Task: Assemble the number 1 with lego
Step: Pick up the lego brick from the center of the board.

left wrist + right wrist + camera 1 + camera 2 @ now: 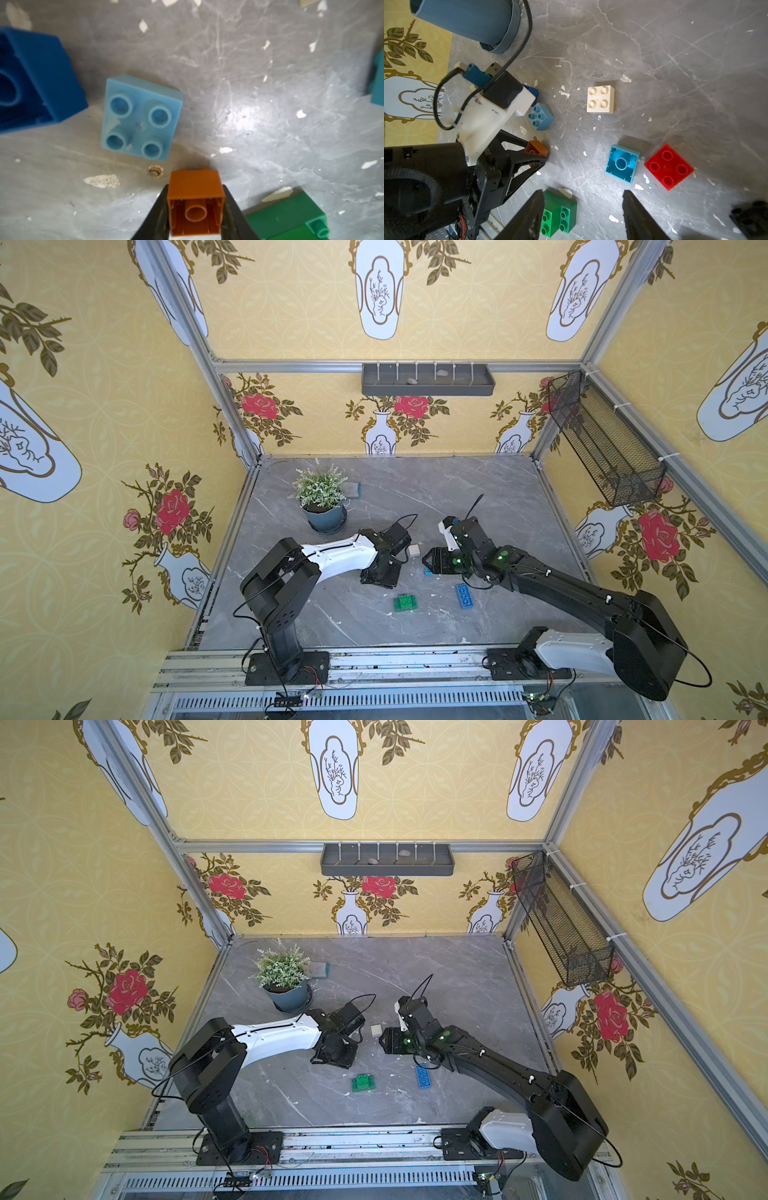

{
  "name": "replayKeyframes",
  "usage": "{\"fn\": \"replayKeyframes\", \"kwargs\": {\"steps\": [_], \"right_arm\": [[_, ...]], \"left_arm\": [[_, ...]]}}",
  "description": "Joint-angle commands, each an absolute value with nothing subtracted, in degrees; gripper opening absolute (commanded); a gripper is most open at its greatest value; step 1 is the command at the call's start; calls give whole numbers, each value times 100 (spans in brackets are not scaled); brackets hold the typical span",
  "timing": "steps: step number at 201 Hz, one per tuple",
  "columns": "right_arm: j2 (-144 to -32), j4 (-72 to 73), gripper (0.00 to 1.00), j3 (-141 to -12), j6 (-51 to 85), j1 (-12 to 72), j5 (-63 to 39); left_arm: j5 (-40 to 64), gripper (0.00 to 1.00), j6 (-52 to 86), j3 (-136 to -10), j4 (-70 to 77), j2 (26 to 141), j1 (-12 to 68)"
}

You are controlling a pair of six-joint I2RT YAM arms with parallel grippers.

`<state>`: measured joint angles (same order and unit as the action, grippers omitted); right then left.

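Note:
My left gripper [195,188] is shut on an orange-brown lego brick [196,201], its hollow underside facing the camera, low over the table. Just beyond it lie a light blue brick [141,118], studs up, and a dark blue brick [35,83] on its side. In the right wrist view my right gripper [583,207] is open over bare table, one finger beside a green brick [560,212]. Ahead of it lie a white brick [600,99], an overturned light blue brick [622,164] and a red brick [668,166]. A long blue brick [464,595] lies under the right arm.
A potted plant [322,506] stands at the back left of the grey table [457,497], with a small flat pad [352,489] behind it. The two arms meet near the middle. A wire basket [602,439] hangs on the right wall, a grey shelf [428,379] on the back wall.

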<state>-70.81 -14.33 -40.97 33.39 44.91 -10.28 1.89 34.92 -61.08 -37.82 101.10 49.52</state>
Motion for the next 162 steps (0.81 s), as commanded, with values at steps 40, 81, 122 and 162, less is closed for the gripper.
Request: {"fn": "replayKeyframes", "kwargs": {"steps": [40,81,122,162], "right_arm": [[-7003,-1229,62,-4105,3363,4489,-1037],[-6827,-1112,63,-4152,2976,4518,-1056],[-5977,145,65,-3566,1183,5122,-887],[-5824,1189,66,-3271,-175,5608,-1277]], "left_arm": [[13,32,3472,-5943,-3764,9861,4935],[98,29,3643,-5842,-3672,9162,4849],[1723,28,4264,-5354,-2624,7797,4219],[3167,28,5102,-4909,-1377,7088,4043]]}}
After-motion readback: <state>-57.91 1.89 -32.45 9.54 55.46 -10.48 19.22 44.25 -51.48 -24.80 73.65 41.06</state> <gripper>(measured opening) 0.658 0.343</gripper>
